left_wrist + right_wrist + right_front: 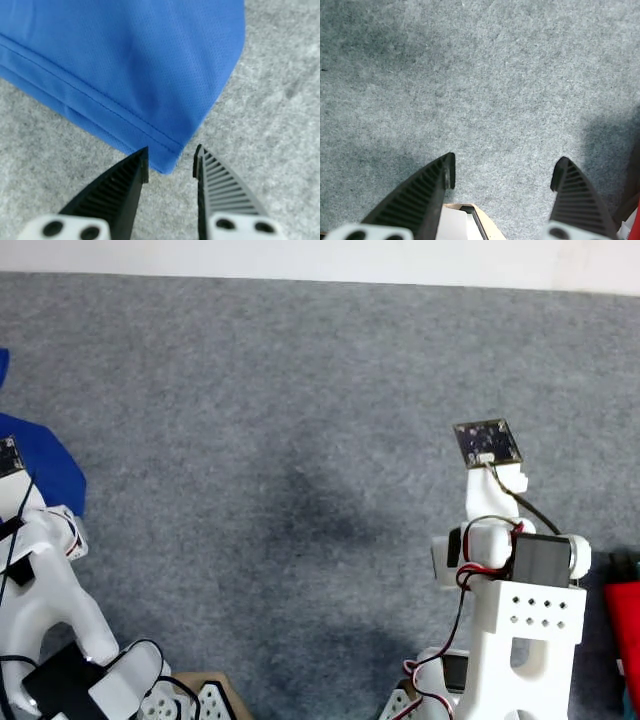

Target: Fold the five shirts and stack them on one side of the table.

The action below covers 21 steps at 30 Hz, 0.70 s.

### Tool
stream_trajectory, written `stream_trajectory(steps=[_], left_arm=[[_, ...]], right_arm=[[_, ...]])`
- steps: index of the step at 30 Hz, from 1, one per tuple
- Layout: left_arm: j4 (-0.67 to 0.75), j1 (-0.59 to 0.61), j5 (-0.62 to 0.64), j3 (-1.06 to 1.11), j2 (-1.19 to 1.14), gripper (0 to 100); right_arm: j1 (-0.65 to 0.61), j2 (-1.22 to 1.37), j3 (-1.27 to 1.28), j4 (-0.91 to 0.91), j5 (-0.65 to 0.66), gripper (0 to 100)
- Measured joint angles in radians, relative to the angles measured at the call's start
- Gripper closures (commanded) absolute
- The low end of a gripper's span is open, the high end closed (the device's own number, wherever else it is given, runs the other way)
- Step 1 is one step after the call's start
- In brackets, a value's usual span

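Note:
A blue shirt (125, 65) lies on the grey felt table (300, 390). Its hemmed corner points at my left gripper (171, 161), which is open just short of that corner, one finger to each side and nothing held. In the high view the blue shirt (40, 465) shows at the left edge, partly under the left arm (45, 590). My right gripper (506, 167) is open wide above bare felt. The right arm (515, 580) stands at the right, with a red cloth (622, 625) beside it at the table's right edge.
A brown cardboard piece (215, 695) lies at the front between the arm bases and shows in the right wrist view as a cardboard edge (470, 215). A dark shadow falls on the table's middle. A pale strip runs along the far edge.

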<state>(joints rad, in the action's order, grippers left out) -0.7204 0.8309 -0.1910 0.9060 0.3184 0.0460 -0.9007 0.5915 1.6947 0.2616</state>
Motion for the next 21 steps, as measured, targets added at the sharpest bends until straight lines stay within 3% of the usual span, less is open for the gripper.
stream_trajectory(steps=[8, 15, 21], left_arm=[[0.008, 0.000, 0.000, 0.003, -0.014, 84], [0.012, -0.002, 0.000, -0.083, -0.229, 84], [0.012, -0.020, 0.000, -0.133, -0.333, 100]], right_arm=[[0.000, 0.000, 0.000, 0.000, 0.000, 69.5], [0.000, 0.000, 0.000, 0.000, 0.000, 69.5], [0.000, 0.000, 0.000, 0.000, 0.000, 69.5]])
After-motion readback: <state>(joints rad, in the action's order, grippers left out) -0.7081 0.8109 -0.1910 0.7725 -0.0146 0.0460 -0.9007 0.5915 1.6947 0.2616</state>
